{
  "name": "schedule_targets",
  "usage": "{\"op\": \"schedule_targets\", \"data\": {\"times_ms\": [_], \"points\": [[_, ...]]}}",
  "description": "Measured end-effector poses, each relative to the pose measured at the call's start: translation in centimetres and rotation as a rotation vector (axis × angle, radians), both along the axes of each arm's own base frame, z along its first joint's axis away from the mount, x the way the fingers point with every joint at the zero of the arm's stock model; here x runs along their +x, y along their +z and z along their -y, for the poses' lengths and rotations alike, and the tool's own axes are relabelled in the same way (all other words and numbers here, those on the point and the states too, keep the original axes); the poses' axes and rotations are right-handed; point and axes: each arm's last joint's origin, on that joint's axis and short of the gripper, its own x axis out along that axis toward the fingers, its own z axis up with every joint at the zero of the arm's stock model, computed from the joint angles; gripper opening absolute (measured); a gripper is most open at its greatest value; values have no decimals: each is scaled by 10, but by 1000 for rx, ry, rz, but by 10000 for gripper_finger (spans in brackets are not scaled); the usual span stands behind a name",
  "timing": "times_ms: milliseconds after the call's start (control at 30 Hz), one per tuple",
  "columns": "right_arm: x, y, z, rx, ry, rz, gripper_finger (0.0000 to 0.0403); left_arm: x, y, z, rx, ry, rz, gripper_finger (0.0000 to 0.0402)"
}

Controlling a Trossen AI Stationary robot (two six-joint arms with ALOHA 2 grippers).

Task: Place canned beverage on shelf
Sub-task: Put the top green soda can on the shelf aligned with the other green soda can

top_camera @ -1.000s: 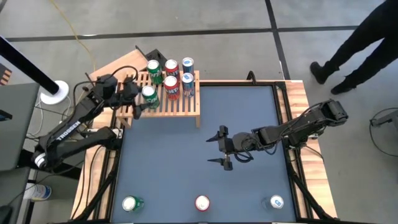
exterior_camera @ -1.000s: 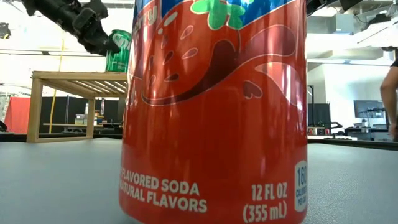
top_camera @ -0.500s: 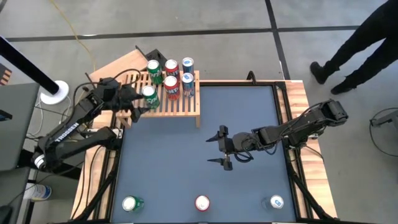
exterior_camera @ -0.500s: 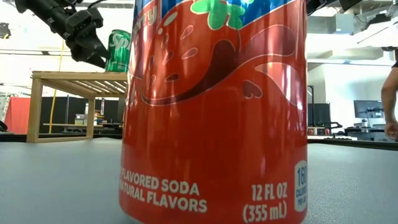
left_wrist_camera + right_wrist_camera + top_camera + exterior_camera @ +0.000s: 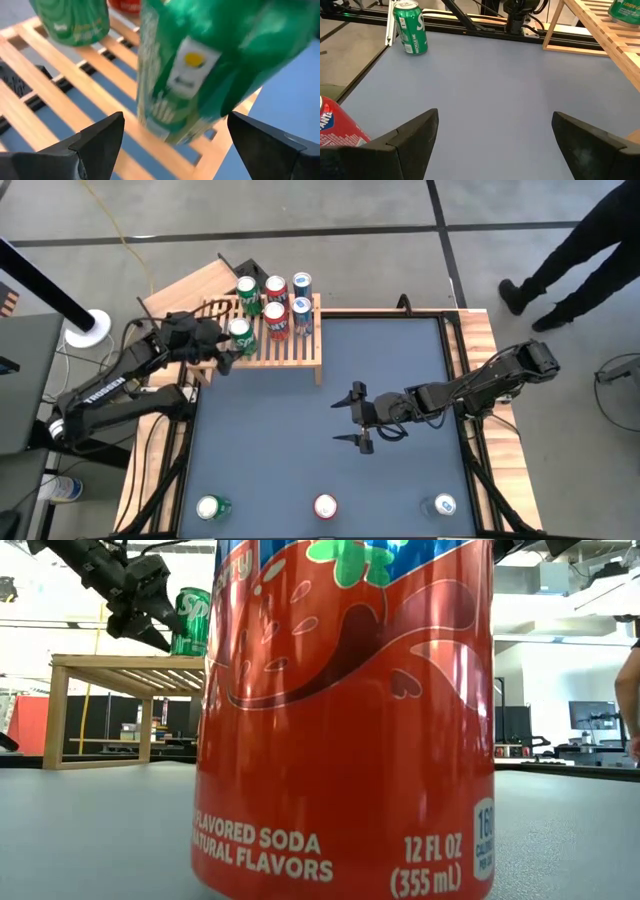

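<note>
Blue-grey matte tabletop (image 5: 300, 440) inside a black frame, with light wooden side boards (image 5: 495, 430) down its edges. At the far left corner sits the low light-wood slatted shelf (image 5: 300, 352), carrying six cans: one green, two red and two blue cans (image 5: 301, 284) in the back rows, plus a green soda can (image 5: 240, 336) standing upright on the front slats near the shelf's left end. The left gripper (image 5: 218, 352) is just beside that green can, fingers spread and released, nothing between them; the wrist view shows the can standing free on the slats between the two dark fingertips (image 5: 95, 145). The right gripper (image 5: 355, 418) hangs over mid-table, fingers wide apart, empty. Along the near edge are three more cans: a green one (image 5: 212, 507), a big red soda can (image 5: 345, 710) right at the low camera, and a blue-white one (image 5: 444, 505). Grey concrete floor with dark lines around; a person's dark-trousered legs (image 5: 570, 250) are at far right, and a white round stand base (image 5: 87, 328) at left.
</note>
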Motion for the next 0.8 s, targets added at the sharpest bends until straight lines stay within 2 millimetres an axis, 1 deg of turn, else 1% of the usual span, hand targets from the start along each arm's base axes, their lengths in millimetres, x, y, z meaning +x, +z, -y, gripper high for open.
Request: {"op": "schedule_targets", "data": {"times_ms": [167,300,467,600,800], "points": [[0,0,0,0,0,0,380,5,3,3,20,16,33,342],[0,0,0,0,0,0,380,12,0,4,3,59,16,342],[0,1,0,2,0,6,380,27,-5,4,10,95,-16,342],[0,1,0,2,0,5,380,38,-4,5,41,116,9,341],[0,0,-1,1,2,2,380,44,-5,7,67,188,2,341]]}}
